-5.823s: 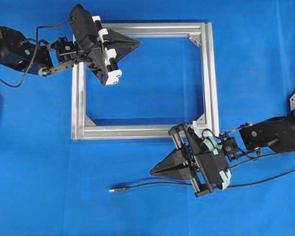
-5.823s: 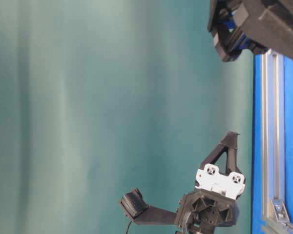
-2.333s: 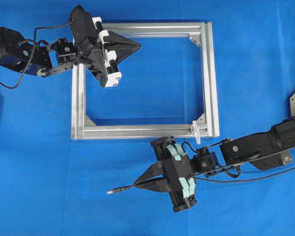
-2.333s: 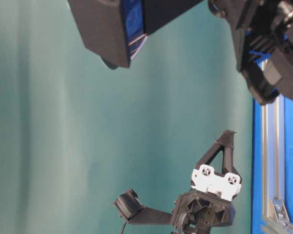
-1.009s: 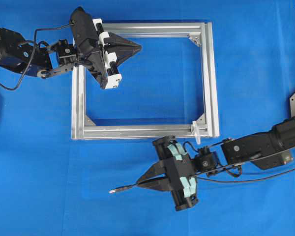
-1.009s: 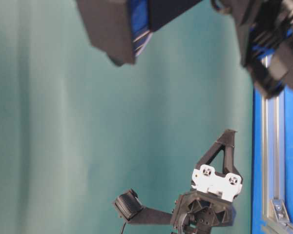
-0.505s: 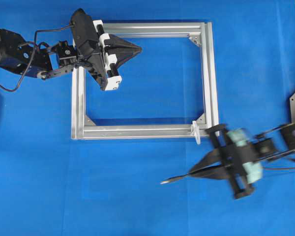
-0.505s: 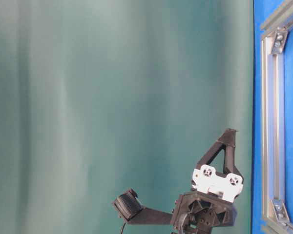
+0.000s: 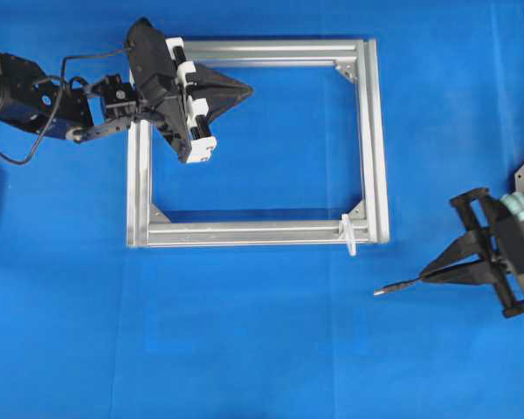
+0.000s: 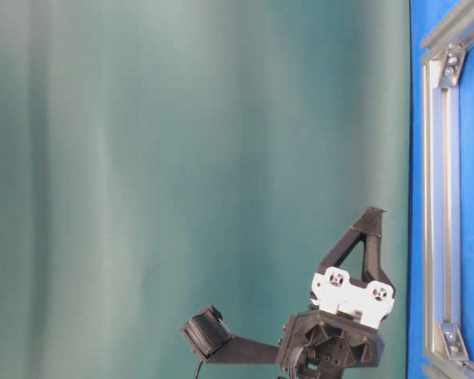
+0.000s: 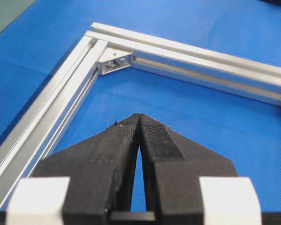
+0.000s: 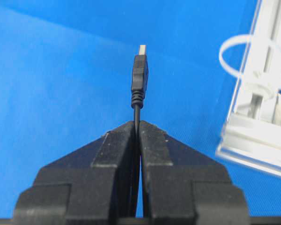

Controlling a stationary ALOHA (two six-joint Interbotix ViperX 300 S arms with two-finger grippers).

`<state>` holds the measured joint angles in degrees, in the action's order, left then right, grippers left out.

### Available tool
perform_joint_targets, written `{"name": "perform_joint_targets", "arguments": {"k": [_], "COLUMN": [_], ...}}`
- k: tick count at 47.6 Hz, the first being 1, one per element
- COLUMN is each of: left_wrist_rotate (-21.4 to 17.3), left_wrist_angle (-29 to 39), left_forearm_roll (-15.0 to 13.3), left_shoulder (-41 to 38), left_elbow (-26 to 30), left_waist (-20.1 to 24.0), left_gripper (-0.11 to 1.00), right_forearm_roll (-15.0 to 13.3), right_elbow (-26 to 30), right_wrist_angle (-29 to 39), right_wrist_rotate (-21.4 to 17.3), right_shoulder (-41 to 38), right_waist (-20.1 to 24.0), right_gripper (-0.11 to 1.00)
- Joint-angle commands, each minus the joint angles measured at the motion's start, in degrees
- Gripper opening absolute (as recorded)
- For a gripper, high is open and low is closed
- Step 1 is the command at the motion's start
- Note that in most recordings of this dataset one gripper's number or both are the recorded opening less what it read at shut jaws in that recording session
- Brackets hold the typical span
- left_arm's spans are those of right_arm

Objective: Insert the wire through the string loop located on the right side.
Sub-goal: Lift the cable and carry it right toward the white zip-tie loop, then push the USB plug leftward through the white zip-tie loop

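My right gripper (image 9: 425,276) is at the right edge of the overhead view, shut on the wire (image 9: 402,284). The wire's plug end sticks out leftward past the fingertips, its silver tip (image 9: 379,291) free above the blue mat. In the right wrist view the wire (image 12: 139,79) rises straight out of the shut gripper (image 12: 137,123). The white string loop (image 9: 349,234) hangs from the frame's lower right corner, up and left of the plug; it shows as a white ring (image 12: 253,58) at upper right. My left gripper (image 9: 247,87) is shut and empty over the frame's upper left part (image 11: 139,116).
A square silver aluminium frame (image 9: 373,140) lies on the blue mat, with triangular brackets (image 9: 345,70) in its corners. One corner bracket (image 11: 113,61) lies ahead of the left gripper. The table-level view shows the frame (image 10: 434,197) on edge and the left gripper (image 10: 371,225).
My right gripper has carried the wire from below the frame's bottom rail far to the right, past the frame's corner. The left arm has barely moved.
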<state>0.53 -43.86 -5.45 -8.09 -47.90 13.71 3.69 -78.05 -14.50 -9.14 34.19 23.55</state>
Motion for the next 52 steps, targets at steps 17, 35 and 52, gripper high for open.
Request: {"name": "perform_joint_targets", "arguments": {"k": [17,35,52], "left_wrist_rotate": [0.09,0.09,0.09], "left_wrist_angle": [-0.62,-0.62,-0.7], "left_forearm_roll": [0.09,0.09,0.09], "left_shoulder": [1.58,1.58,1.58], "left_elbow": [0.97,0.97,0.97], "left_waist": [-0.53,-1.05,-1.14], "left_gripper": [0.0,0.0,0.0], "right_forearm_roll": [0.09,0.0,-0.09], "right_elbow": [-2.37,-2.55,-2.29], "right_wrist_angle": [-3.87,-6.94,-8.44], "right_wrist_rotate": [0.26,0.62,0.62], "right_shoulder": [1.58,-0.35,-1.93], "right_waist": [-3.78,-11.51,-11.51], "right_gripper": [-0.04,-0.04,-0.04]}}
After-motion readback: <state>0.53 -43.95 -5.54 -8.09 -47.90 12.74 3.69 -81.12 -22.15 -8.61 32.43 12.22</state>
